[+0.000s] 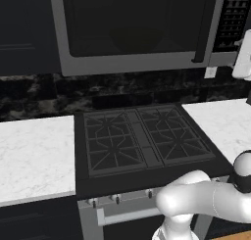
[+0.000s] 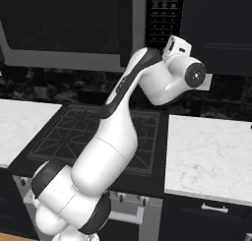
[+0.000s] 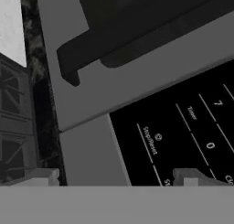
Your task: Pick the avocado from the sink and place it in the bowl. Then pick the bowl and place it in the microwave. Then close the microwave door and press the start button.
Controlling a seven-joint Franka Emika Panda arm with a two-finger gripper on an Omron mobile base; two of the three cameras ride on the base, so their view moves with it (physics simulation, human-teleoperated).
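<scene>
The microwave (image 1: 147,62) hangs above the stove with the microwave door (image 1: 132,23) shut, its dark bar handle (image 1: 210,33) beside the black button panel (image 1: 234,18). My gripper (image 3: 116,176) is open and points at that button panel (image 3: 183,136) from close by, with nothing between the fingertips (image 3: 43,176). Keys marked 7 and 0 and a row of small labels show just ahead of it. The door's grey frame (image 3: 137,81) and handle (image 3: 137,31) lie to the upper left. The white hand (image 2: 176,47) sits right below the panel (image 2: 165,11). The sink is out of view.
A black gas cooktop (image 1: 142,136) lies under the microwave, with white marble counters to its left (image 1: 34,151) and right (image 2: 211,156). A dark speckled backsplash (image 1: 44,94) runs behind. My arm (image 2: 113,136) rises over the stove's front edge.
</scene>
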